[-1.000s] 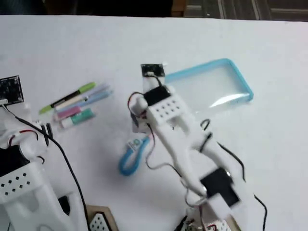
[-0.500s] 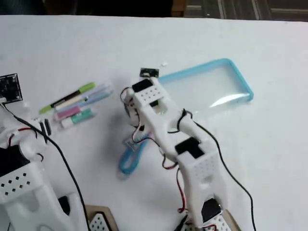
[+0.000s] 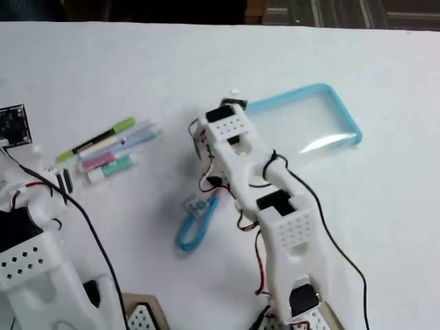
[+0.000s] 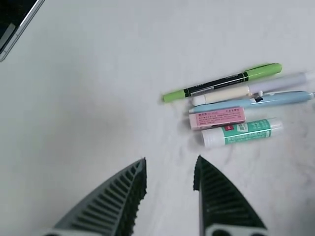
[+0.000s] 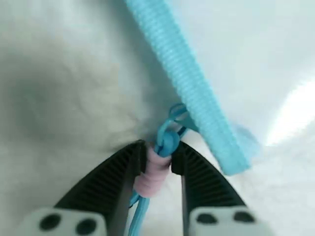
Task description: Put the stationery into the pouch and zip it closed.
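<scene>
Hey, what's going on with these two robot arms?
The right gripper is clamped on the pink bead of the blue cord at the corner of the blue-edged pouch. The left gripper hangs open over the table beside the stationery, which lies in a bunch, none of it in the pouch yet.

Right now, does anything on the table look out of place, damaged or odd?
Nothing spilled or damaged. The stationery lies in a tidy row, outside the pouch. Only the blue strap looks untidy: it trails in a loose loop from the zipper pull that the right gripper pinches.
</scene>
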